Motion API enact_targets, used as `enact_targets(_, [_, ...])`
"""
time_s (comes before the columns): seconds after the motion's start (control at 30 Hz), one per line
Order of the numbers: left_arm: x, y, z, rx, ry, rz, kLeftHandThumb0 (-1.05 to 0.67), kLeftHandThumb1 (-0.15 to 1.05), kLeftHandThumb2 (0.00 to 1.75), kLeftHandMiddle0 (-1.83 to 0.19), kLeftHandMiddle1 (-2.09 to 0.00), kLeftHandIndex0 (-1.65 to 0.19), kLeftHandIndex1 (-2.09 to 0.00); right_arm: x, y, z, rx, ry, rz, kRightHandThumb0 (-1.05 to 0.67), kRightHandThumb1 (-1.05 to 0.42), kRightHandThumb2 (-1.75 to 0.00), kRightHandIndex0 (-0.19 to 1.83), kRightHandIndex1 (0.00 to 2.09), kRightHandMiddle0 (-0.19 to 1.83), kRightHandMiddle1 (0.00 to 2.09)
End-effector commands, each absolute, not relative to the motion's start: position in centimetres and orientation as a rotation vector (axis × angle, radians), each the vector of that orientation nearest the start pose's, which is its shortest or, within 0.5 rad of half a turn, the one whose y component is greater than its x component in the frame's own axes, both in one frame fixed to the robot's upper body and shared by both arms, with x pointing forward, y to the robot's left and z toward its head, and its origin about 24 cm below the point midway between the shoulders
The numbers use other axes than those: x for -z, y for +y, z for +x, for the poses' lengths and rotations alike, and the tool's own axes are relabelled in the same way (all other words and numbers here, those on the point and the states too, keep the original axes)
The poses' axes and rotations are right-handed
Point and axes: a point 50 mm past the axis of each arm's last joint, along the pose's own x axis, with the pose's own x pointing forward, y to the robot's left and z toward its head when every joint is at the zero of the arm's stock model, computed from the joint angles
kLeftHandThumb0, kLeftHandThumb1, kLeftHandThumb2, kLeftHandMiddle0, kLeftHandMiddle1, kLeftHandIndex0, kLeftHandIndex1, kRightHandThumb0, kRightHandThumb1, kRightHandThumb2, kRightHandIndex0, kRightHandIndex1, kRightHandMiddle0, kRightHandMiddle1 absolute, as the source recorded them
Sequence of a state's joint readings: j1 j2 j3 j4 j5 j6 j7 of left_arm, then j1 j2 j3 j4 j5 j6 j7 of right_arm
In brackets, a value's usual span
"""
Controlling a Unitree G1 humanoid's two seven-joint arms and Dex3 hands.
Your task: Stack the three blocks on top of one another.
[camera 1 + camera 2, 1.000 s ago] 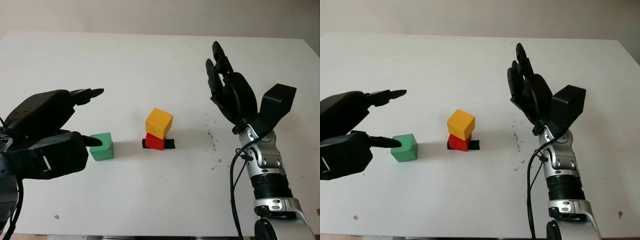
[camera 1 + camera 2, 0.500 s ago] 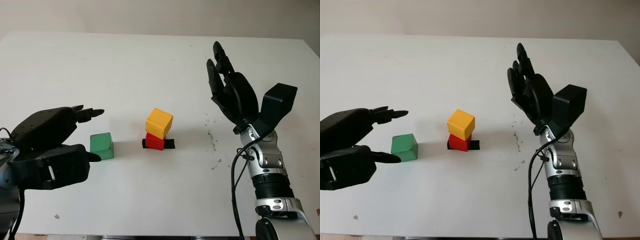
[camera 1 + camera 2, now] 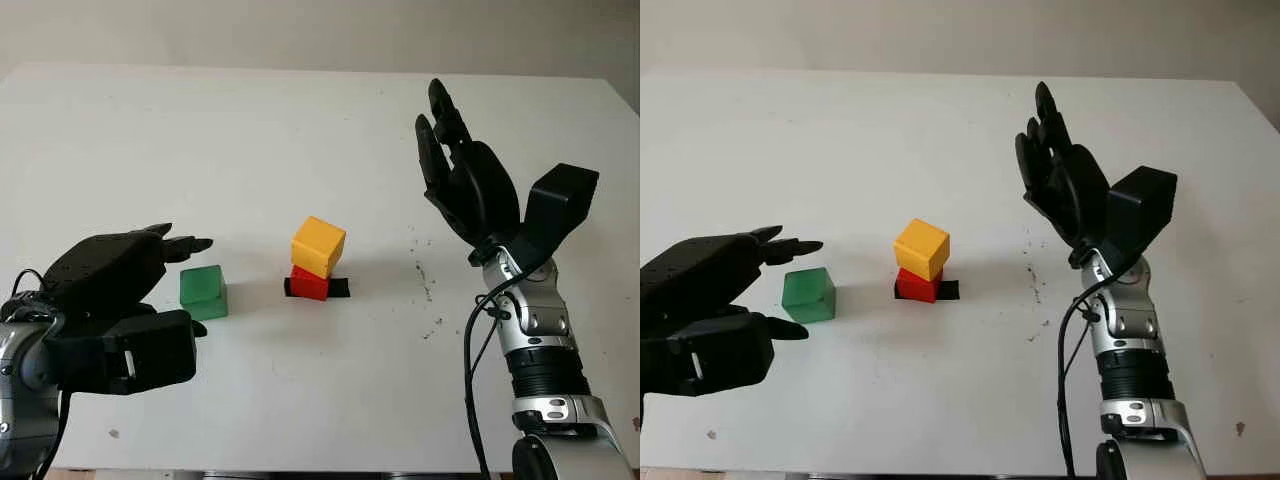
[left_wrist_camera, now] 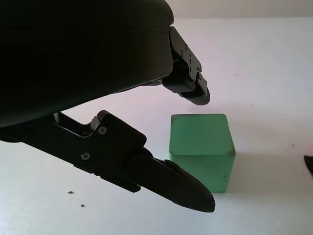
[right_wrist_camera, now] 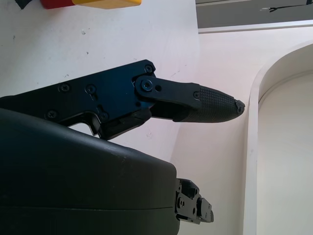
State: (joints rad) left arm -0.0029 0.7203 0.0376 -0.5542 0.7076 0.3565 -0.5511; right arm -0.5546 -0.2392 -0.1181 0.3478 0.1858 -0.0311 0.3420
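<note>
Left wrist view has the open left hand lowered around the green block, one finger behind and one before it, neither touching, so a pick-up looks imminent. That matte, square-edged cube sits just left of the yellow block tilted atop the red block on the smooth white tabletop, while the right hand hangs open, raised well right of the green block.

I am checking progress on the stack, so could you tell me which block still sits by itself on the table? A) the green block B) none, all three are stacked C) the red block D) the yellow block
A: the green block stands alone on the white table beside the open left hand, while the yellow block sits on the red block.
</note>
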Motion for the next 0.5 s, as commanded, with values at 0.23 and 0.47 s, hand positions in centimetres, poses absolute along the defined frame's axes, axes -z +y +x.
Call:
enact_targets(0.23, [-15.95, 22.63, 23.44, 0.185, 0.008, 1.348, -0.30, 0.94, 0.06, -0.45, -0.19, -0.28, -1.35, -14.44, -18.22, 34.75, -0.287, -0.267, -0.065, -0.71, -1.05, -0.56, -0.19, 0.00, -0.19, 0.00])
enact_targets(0.47, [-16.04, 22.84, 23.43, 0.195, 0.006, 1.348, -0.21, 0.98, 0.06, -0.43, -0.19, -0.21, -1.39, -14.52, -18.27, 34.79, -0.283, -0.268, -0.067, -0.70, -1.05, -0.55, -0.19, 0.00, -0.19, 0.00])
